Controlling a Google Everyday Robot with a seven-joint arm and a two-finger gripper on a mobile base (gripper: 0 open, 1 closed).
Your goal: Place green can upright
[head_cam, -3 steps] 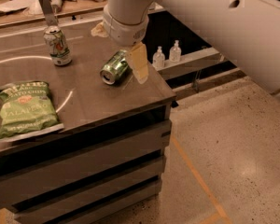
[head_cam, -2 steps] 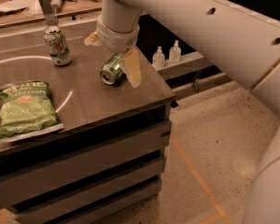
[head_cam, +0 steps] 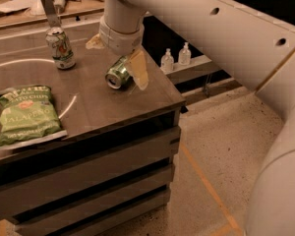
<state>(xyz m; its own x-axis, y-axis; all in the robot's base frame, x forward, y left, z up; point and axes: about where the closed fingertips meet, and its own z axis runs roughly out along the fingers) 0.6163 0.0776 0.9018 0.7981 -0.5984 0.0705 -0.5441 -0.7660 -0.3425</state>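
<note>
The green can (head_cam: 117,74) lies on its side on the dark table (head_cam: 88,113), near the right edge, its silver top facing the front left. My gripper (head_cam: 116,57) hangs just above and behind the can. It is open: one beige finger (head_cam: 138,71) reaches down right beside the can's right side, the other (head_cam: 94,42) stands farther back to the left. The can is not held.
A whitish can with a green-and-red label (head_cam: 59,48) stands upright at the back left. A flat green chip bag (head_cam: 26,115) lies at the front left. The table's right edge is close to the can. Small bottles (head_cam: 167,60) stand on a low shelf beyond.
My arm has swung further over the table and the gripper has shifted slightly left and lower around the can. The can has not moved.
</note>
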